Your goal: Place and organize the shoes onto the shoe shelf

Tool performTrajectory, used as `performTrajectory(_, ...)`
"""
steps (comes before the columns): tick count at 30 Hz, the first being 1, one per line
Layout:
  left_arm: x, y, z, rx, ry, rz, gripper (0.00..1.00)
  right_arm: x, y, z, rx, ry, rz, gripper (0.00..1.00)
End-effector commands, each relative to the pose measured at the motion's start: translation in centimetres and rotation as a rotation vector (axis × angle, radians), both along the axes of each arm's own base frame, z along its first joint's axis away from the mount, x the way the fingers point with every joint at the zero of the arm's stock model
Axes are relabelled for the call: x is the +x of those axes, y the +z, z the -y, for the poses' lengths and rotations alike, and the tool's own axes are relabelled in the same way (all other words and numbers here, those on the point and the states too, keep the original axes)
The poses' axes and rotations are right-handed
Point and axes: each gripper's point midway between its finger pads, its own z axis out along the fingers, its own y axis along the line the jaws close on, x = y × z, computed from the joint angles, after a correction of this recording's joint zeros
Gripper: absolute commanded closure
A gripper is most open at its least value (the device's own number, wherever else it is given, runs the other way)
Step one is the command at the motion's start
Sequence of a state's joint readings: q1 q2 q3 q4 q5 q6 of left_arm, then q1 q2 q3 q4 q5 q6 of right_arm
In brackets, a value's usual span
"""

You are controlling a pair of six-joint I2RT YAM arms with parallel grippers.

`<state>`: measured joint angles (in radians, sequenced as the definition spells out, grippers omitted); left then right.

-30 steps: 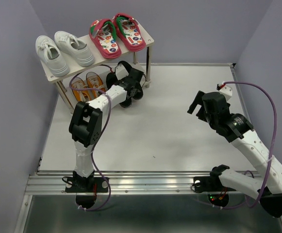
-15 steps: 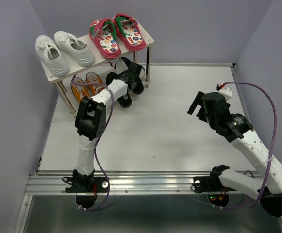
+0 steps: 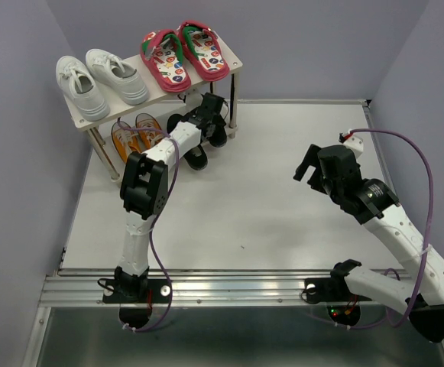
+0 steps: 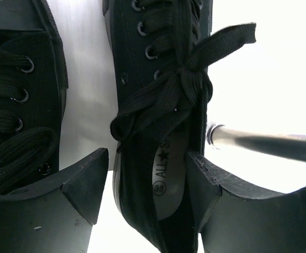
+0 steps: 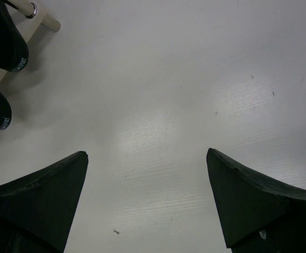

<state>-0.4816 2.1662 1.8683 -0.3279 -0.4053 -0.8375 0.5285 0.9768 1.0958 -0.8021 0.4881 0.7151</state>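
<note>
Our left hand [image 3: 209, 115] reaches in under the right end of the shoe shelf [image 3: 233, 67]. In the left wrist view this hand [image 4: 147, 153] is partly open around the heel of a black lace-up shoe [image 4: 163, 100], one finger on each side of it. A second black shoe [image 4: 16, 100] lies just beside it on the left, and a metal leg [image 4: 263, 141] of the shelf runs past on the right. From above, this shoe [image 3: 218, 136] sits at the lower tier's right end with its heel pointing out over the tabletop [image 3: 283, 229], and the other black shoe [image 3: 196, 157] is next to it. The orange sneakers [image 3: 127, 139] fill the left of the lower tier. On the top board stand the white sneakers [image 3: 82, 88] at the left and the red flip-flops [image 3: 168, 61] at the right. Our right hand [image 3: 306, 168] hangs well apart over the bare tabletop, its fingers spread wide and holding nothing.
</note>
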Motion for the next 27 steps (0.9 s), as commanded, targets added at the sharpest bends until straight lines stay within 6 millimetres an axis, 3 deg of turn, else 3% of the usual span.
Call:
performTrajectory(1, -0.4, 6.3, 0.9, -0.011, -0.071, 0.103, 0.29, 0.4, 0.1, -0.2, 0.023, -0.002, 0.017, 0.0)
performTrajectory(6, -2.8, 7.3, 1.2, 0.012, -0.122, 0.098, 0.29, 0.5, -0.2, -0.6, 0.032, 0.008, 0.014, 0.0)
performTrajectory(10, -5.5, 8.6, 2.6, 0.064, -0.181, 0.112, 0.29, 0.6, -0.5, -1.0, 0.044, 0.02, 0.01, 0.0)
performTrajectory(18, -10.2, 8.5, 3.8, 0.134, -0.237, 0.07, 0.28, 0.5, -0.6, -1.1, 0.051, 0.025, 0.009, 0.0)
performTrajectory(21, -12.0, 8.8, 3.4, 0.181, -0.203, 0.071, 0.23, 0.5, -0.7, -1.0, 0.049, 0.026, 0.008, 0.0)
performTrajectory(27, -14.4, 9.5, 0.7, 0.27, -0.099, 0.059, 0.23, 0.6, -1.0, -1.4, 0.055, 0.039, 0.003, 0.0)
